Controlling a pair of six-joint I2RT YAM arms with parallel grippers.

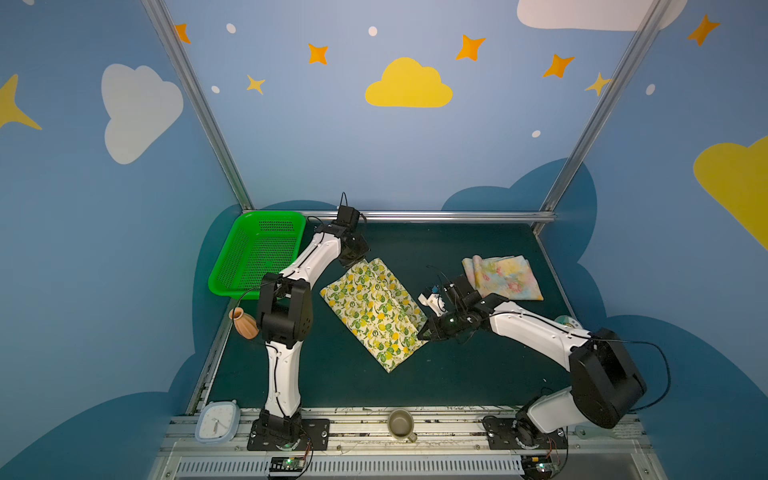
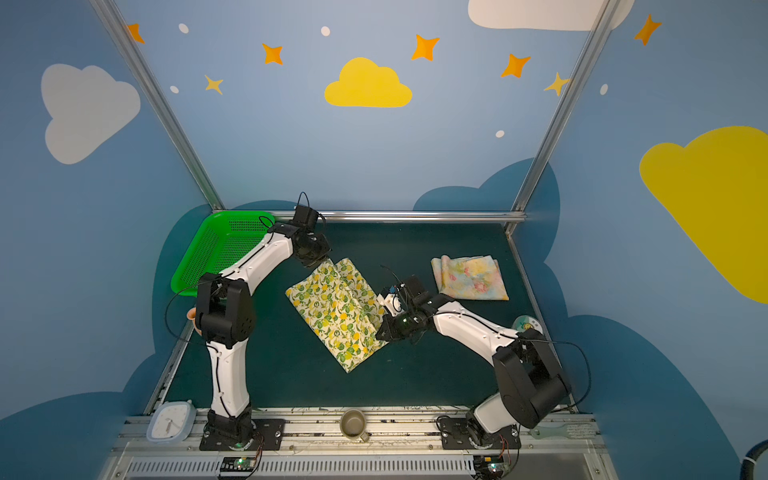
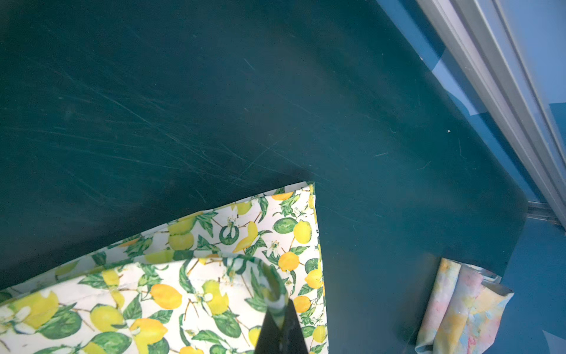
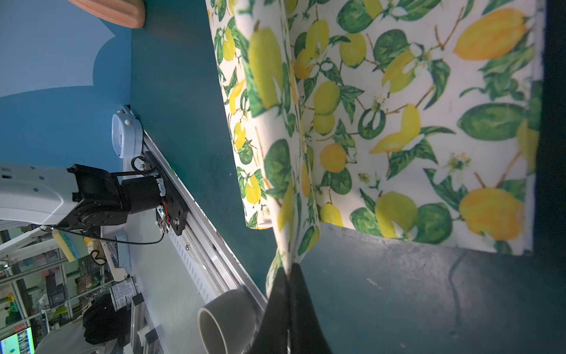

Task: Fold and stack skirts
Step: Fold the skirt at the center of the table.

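The lemon-print skirt [image 1: 374, 311] [image 2: 336, 311] lies partly folded at the middle of the dark green table in both top views. My left gripper [image 1: 365, 259] [image 2: 328, 259] is at its far corner. In the left wrist view this gripper [image 3: 283, 306] is shut on a raised fold of the lemon cloth [image 3: 183, 291]. My right gripper [image 1: 422, 334] [image 2: 380, 334] is at the skirt's near right edge. In the right wrist view it [image 4: 289, 269] is shut on the lifted lemon cloth [image 4: 398, 122]. The floral skirt [image 1: 503, 276] [image 2: 469, 276] [image 3: 459, 306] lies folded at the far right, untouched.
A green mesh basket [image 1: 232, 257] [image 2: 195, 257] stands at the far left behind my left arm. A terracotta vase [image 1: 245, 324] sits at the left edge. A clock [image 1: 217, 422] and a mug [image 1: 401, 424] [image 4: 226, 318] rest on the front rail. A small disc [image 1: 566, 322] lies by my right arm.
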